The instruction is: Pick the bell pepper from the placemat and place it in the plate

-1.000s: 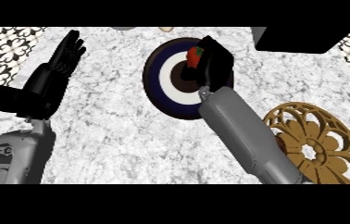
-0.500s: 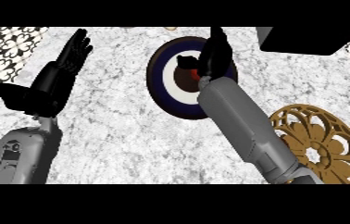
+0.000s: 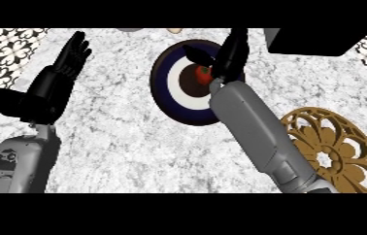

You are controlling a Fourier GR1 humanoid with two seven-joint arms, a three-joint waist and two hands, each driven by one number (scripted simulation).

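Seemingly set down, the red bell pepper (image 3: 203,74) shows in the head view on the dark centre of the navy-and-white plate (image 3: 166,86). It is just beside the palm of the right hand (image 3: 228,64), whose fingers are straight and whose thumb is spread wide. The left hand (image 3: 56,81) rests open at the left edge, fingers up. The golden lattice placemat (image 3: 326,149) lies on the marble desk (image 3: 129,146), right of the plate.

Two smooth grey forearms (image 3: 251,127) with panel seams toward the elbow. Left hand (image 3: 50,86) and right hand (image 3: 228,61) are matte black, with slim jointed fingers (image 3: 75,52).
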